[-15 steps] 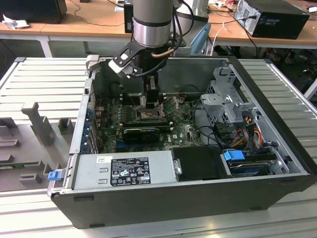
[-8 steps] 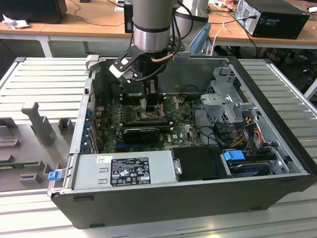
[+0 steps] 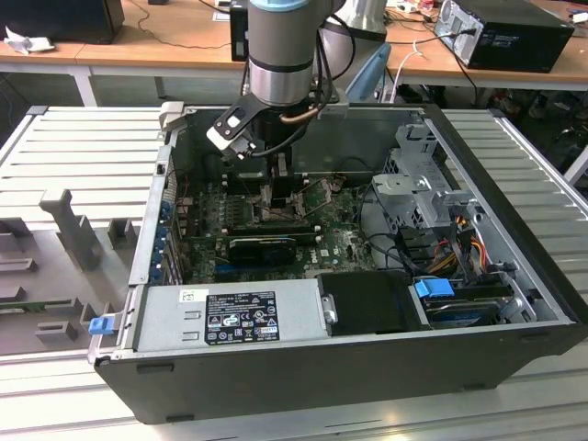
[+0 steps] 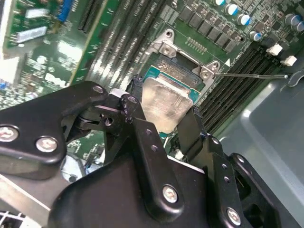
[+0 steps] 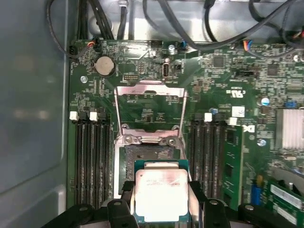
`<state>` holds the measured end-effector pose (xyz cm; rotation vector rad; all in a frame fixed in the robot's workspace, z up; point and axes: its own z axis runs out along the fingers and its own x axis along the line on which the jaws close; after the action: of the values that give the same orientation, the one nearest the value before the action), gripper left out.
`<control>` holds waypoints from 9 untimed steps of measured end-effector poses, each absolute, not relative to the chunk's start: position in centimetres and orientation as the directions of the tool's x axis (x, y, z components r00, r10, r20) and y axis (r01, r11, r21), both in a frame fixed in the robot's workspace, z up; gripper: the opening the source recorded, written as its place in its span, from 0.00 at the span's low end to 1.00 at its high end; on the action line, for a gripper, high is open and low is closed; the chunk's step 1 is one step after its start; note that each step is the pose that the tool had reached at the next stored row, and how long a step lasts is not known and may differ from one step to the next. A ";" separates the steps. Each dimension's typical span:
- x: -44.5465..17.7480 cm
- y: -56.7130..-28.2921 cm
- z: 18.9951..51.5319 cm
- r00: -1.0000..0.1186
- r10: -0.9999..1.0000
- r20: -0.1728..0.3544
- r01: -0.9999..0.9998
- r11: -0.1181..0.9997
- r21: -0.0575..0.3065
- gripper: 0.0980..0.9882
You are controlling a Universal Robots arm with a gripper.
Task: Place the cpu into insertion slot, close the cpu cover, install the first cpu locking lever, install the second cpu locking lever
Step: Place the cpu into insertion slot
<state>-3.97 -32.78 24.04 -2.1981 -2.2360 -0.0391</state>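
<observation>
My gripper [image 5: 160, 192] is shut on the cpu [image 5: 160, 202], a flat square chip with a silvery top, held by its two opposite edges between the black fingers [image 5: 195, 192]. The cpu hangs just above the near edge of the insertion slot [image 5: 148, 156] on the green motherboard and covers only part of it. The cpu cover [image 5: 150, 89] stands swung open beyond the slot, with the board showing through its square opening. In the second wrist view the cpu [image 4: 166, 99] sits tilted over the slot, and a thin locking lever [image 4: 247, 75] sticks out sideways. In the exterior view the gripper [image 3: 276, 188] reaches down into the open computer case.
Memory slots [image 5: 90, 156] flank the slot on both sides. A coin battery [image 5: 104, 65] and cables [image 5: 109, 19] lie beyond the cover. A power supply [image 3: 230, 317], a drive cage [image 3: 423, 193] and the case walls [image 3: 487, 184] hem in the board.
</observation>
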 end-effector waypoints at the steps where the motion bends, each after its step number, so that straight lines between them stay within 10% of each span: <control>1: -4.0 -32.6 23.8 -0.017 1.000 0.022 1.000 0.017 0.014 0.49; 9: -4.0 -32.2 21.7 0.007 1.000 0.022 1.000 -0.008 0.014 0.49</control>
<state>-3.97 -32.16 21.71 -2.2256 -2.2091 -0.0394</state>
